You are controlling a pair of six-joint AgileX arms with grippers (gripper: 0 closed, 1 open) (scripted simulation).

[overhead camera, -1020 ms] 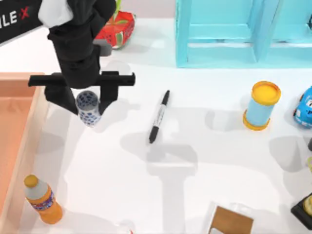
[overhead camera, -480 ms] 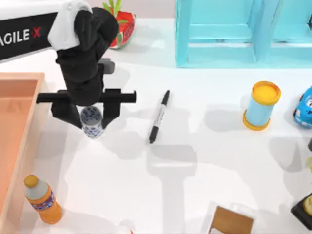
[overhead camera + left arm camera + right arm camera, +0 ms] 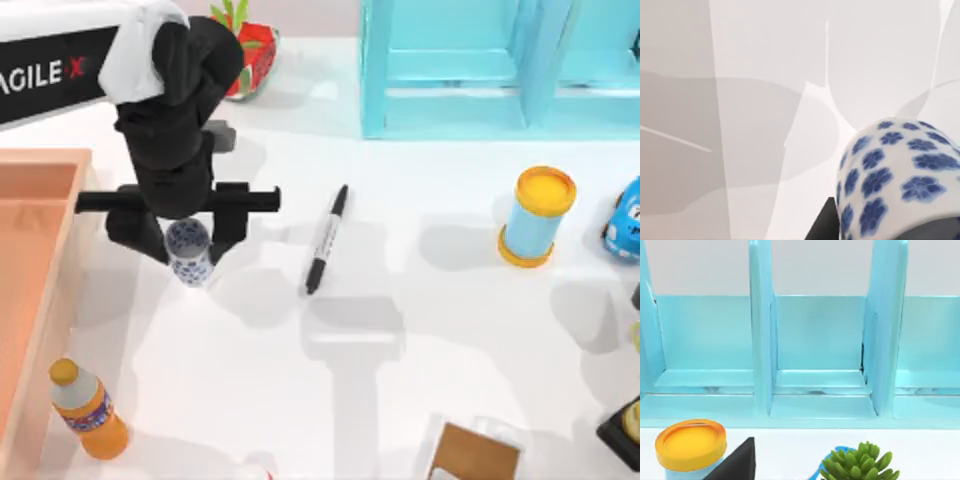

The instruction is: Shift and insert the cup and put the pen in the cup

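At left of the tabletop (image 3: 400, 380), the left tool (image 3: 188, 240) hangs over the cup (image 3: 188, 252) with a black finger (image 3: 226, 222) on either side, clenched on it — the cup sits between them, mouth up and tilted slightly. Nothing can be seen inside its mouth from above. From the left wrist the cup's (image 3: 900, 180) blue-flowered white wall fills the near corner against bare white surface.

Right of the cup, well apart from it, the pen (image 3: 326, 240) lies flat. Its long axis runs from far-right to near-left, steeply, with the white label band mid-barrel; which end is the cap cannot be told.

Along the left edge stands an orange tray (image 3: 40, 270); its visible part holds nothing. Near its front corner an orange bottle (image 3: 88, 410) stands on the tabletop. At the back, a blue shelf (image 3: 470, 70) — its compartments, seen from the right wrist (image 3: 815, 340), are vacant. A yellow-lidded blue cylinder (image 3: 540, 216) stands at right, with a toy car (image 3: 625, 222) beside it. Whether the right tool is released or clenched cannot be told.
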